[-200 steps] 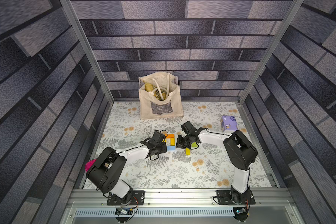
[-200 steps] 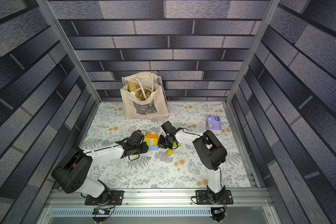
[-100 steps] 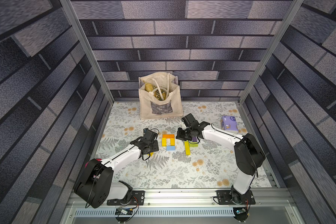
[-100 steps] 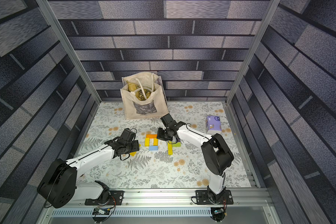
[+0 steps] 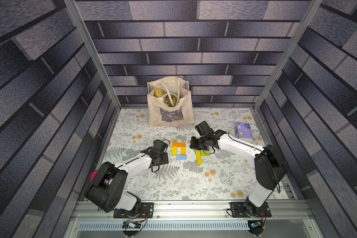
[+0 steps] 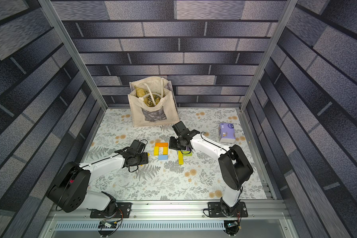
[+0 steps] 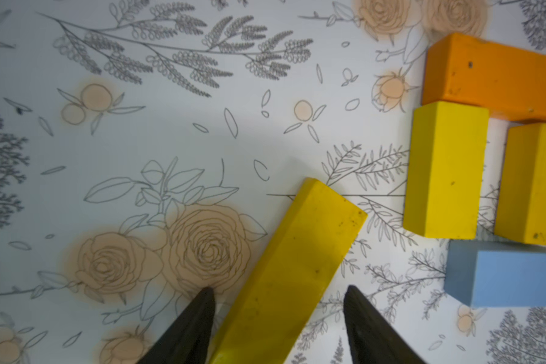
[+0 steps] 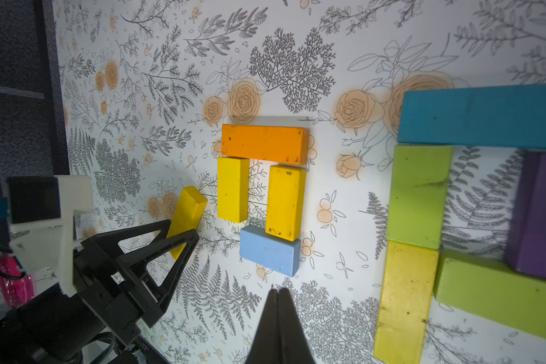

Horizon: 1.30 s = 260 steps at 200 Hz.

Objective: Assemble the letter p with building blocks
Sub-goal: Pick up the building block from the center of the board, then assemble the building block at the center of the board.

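Note:
Four building blocks form a small ring: orange [image 5: 179, 144], two yellow [image 5: 174, 151], light blue [image 5: 181, 157]. Just left of the ring a long yellow block [image 7: 297, 261] lies slanted on the table between the spread fingers of my left gripper [image 7: 278, 287], which is open. In both top views that block is hidden under the gripper. A second group to the right has teal [image 8: 483, 115], lime green [image 8: 418, 195], purple [image 8: 539, 214] and yellow [image 5: 199, 157] blocks. My right gripper [image 8: 278, 290] is shut and empty, hovering between the two groups [image 5: 194, 145].
A cloth tote bag [image 5: 170, 105] stands at the back centre. The purple tissue pack [image 5: 243, 133] lies at the back right. Metal frame posts and brick-patterned walls close in the floral table [image 5: 183, 185] on three sides.
My left gripper's jaws have opened around the long yellow block, after moving a little left from the ring. The right gripper stayed shut and shifted slightly.

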Available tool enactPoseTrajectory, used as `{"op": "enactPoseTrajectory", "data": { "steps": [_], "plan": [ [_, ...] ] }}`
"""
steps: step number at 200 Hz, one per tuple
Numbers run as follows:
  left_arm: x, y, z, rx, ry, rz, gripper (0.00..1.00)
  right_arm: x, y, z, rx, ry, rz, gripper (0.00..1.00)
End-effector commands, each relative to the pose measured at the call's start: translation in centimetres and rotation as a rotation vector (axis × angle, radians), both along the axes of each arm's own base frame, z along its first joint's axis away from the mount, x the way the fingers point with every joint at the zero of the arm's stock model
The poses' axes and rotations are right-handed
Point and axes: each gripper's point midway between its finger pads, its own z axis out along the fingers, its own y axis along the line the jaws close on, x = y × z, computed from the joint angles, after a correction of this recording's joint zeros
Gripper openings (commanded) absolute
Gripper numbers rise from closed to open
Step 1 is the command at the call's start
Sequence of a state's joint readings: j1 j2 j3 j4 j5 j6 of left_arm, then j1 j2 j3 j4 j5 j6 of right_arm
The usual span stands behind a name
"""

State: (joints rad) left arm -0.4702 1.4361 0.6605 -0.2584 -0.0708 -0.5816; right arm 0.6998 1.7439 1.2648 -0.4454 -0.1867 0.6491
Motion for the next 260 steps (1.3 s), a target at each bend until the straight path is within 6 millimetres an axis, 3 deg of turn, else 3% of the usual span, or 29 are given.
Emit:
{"op": "enactPoseTrajectory", "data": {
  "steps": [1,15,65,78,121,163,260],
  "plan": [
    [-0.6,0.1,-1.0,0.004,0.027,-0.014,0.66,-0.3,-1.1,0.4,-0.018,-0.012,-0.006,0.06],
    [-0.8,0.1,-1.4,0.003,0.038,-0.015,0.61,-0.3,-1.2,0.3,-0.019,-0.011,-0.006,0.05],
    [-2.3,0.0,-1.5,0.012,0.061,-0.013,0.16,-0.3,-1.2,0.3,-0.018,-0.016,0.0,0.05],
    [-2.8,-0.1,-1.3,0.007,0.054,-0.011,0.09,-0.4,-1.2,0.3,-0.019,-0.016,0.003,0.05],
    [-3.8,-2.3,0.3,-0.02,0.015,-0.034,0.08,-0.7,-1.5,0.4,-0.016,-0.028,0.008,0.05],
    [-3.7,-4.4,0.4,-0.064,-0.004,-0.031,0.08,-1.1,-2.0,0.2,-0.022,-0.028,0.007,0.05],
    [-2.4,-6.3,0.1,-0.059,-0.005,-0.044,0.11,-2.4,-3.3,-0.5,-0.035,-0.026,0.002,0.05]
  ]
}}
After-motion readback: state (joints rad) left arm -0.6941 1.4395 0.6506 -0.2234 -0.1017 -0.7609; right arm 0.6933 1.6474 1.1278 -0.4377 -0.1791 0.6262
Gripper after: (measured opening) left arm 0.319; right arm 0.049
